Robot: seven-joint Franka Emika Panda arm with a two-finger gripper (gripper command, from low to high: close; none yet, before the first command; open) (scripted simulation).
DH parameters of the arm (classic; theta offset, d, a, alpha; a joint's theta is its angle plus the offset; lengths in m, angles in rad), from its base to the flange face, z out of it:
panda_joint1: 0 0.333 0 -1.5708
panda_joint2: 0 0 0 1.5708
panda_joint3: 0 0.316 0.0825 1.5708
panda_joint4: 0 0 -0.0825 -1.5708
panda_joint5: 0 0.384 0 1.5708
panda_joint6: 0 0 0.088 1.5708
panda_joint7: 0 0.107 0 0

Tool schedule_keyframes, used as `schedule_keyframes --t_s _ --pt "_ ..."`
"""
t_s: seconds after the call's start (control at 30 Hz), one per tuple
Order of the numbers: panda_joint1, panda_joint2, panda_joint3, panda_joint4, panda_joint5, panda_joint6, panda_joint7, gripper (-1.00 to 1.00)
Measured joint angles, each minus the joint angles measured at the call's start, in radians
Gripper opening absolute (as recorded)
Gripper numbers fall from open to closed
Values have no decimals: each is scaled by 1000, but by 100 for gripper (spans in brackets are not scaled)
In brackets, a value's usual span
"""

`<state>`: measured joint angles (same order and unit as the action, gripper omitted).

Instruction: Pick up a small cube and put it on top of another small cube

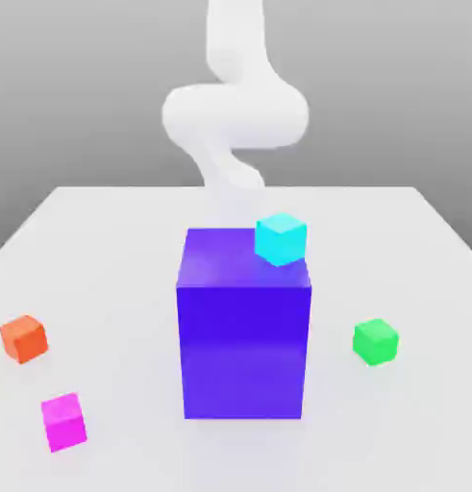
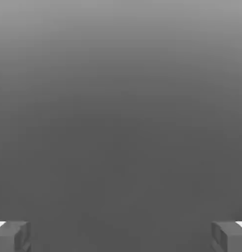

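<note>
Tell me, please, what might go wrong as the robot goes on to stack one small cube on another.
The pink cube sits askew, so the open pincer might grip its corners and twist it. The arm stands behind the tall block and could bump it on the way.

Your robot arm is smooth, glossy white, with softly rounded contours and pale grey shading. Take its broad, horizontal, barrel-like white joint housing as your landmark: it has bulging round ends. Above that housing you see a thick, column-like white segment with curved sides; below it, a narrower white section tapers and fades into the pale background. In the hand view, your gripper has dark grey, blocky fingertips with angular, stepped inner faces and small bright white patches beside them.
</note>
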<state>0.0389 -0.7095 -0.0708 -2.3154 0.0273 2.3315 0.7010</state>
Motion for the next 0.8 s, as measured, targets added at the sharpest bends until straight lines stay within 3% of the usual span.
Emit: schedule_keyframes --t_s 0.43,0.63,0.8 --pt "140 475 -331 -81 215 166 -570 0" --pt "108 696 -394 -116 326 238 -839 0" --pt "49 860 -405 -151 351 312 -1016 0"
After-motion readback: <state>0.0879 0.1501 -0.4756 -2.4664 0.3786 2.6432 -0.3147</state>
